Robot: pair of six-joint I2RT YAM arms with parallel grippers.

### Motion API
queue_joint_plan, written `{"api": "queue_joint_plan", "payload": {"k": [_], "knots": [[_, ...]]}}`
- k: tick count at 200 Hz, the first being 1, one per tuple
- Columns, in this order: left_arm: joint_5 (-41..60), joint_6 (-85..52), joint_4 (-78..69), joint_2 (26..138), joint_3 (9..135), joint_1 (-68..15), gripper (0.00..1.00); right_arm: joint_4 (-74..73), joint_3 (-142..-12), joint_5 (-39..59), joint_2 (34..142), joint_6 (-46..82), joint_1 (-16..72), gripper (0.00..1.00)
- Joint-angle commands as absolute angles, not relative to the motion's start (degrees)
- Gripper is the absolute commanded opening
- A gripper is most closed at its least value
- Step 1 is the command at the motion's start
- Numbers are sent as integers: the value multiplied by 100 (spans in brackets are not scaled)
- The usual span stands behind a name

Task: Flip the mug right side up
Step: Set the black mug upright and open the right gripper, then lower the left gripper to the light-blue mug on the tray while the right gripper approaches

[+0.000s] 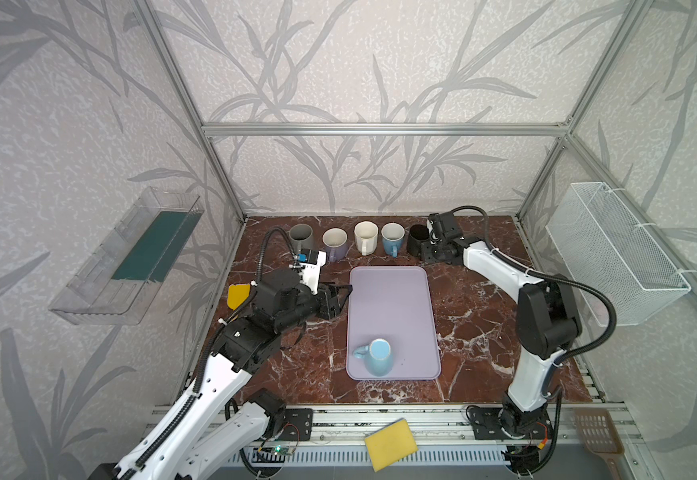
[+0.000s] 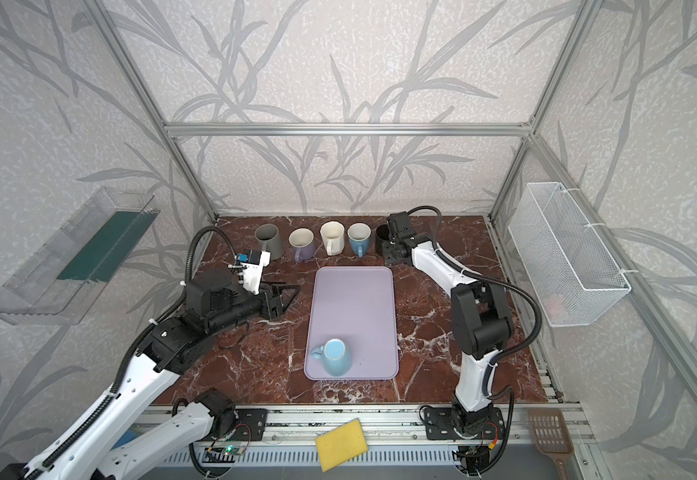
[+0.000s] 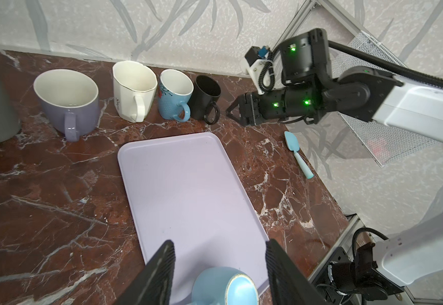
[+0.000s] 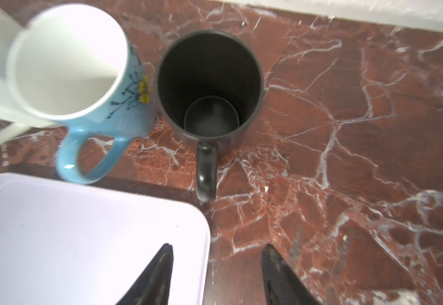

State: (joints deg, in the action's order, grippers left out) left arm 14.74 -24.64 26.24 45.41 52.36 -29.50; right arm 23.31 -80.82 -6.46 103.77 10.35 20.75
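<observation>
Left wrist view: our left hand (image 3: 220, 243), jaws apart and empty, is near the upturned blue mug (image 3: 223, 287).
Closest to that hand, yet clear of its fingers, the mug sits base-up on the lilac tray (image 3: 188, 184). We judge it is ready to be gripped and flipped. Farther ahead of the hand, across the counter (image 3: 43, 198), a row of upright mugs (image 3: 136, 92) lines the wall. Our right hand (image 4: 217, 245) gapes empty just short of the black mug (image 4: 207, 79), still on the move.
</observation>
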Motion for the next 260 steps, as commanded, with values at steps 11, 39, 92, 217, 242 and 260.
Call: {"api": "queue_joint_plan", "payload": {"k": [11,39,92,217,242,260], "knots": [[1232,-2691,3087,4360,5112,-2929,60,1984,-7303,-194,9437,1006,2084,55],[1276,-2959,3227,4149,4753,-2942,60,1795,-6532,106,8617,1132,2109,55],[1425,-3736,3095,3433,3610,-3039,59,1867,-5466,518,7408,1319,2331,55],[1252,-4352,2839,3193,2375,-4499,60,2203,-4479,270,6295,1538,3129,53],[1305,-4247,2597,3643,2458,-4736,60,2218,-4452,369,6224,1571,3137,53],[1190,-4157,2517,3924,2568,-4909,60,2180,-4431,595,6230,1601,3155,53]]}}
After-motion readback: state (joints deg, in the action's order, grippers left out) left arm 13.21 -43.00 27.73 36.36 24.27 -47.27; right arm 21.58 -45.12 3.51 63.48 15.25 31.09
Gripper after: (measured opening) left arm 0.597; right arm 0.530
